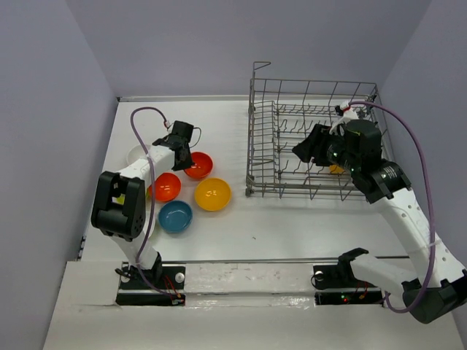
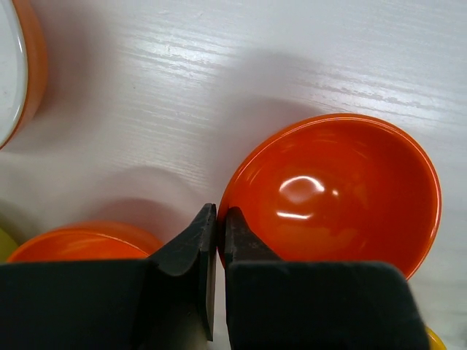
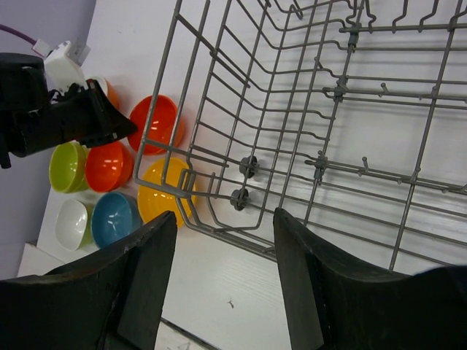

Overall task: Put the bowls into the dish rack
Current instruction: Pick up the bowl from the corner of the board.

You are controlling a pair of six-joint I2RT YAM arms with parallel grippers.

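My left gripper (image 2: 219, 216) is shut on the near rim of a red-orange bowl (image 2: 328, 197), one finger inside it and one outside. From above, that bowl (image 1: 198, 165) stands on the table with an orange-red bowl (image 1: 166, 187), a yellow bowl (image 1: 212, 194), a blue bowl (image 1: 176, 216) and a white bowl (image 1: 133, 154) around it. The grey wire dish rack (image 1: 314, 138) stands at the back right. My right gripper (image 3: 225, 219) hangs open and empty above the rack's (image 3: 306, 109) near left corner. A lime green bowl (image 3: 67, 166) and a second white bowl (image 3: 73, 222) show in the right wrist view.
A scrap of yellow-orange (image 1: 336, 169) shows inside the rack under my right wrist; I cannot tell what it is. Purple walls close in the table at the left, back and right. The rack's tall grid side (image 1: 252, 131) faces the bowls.
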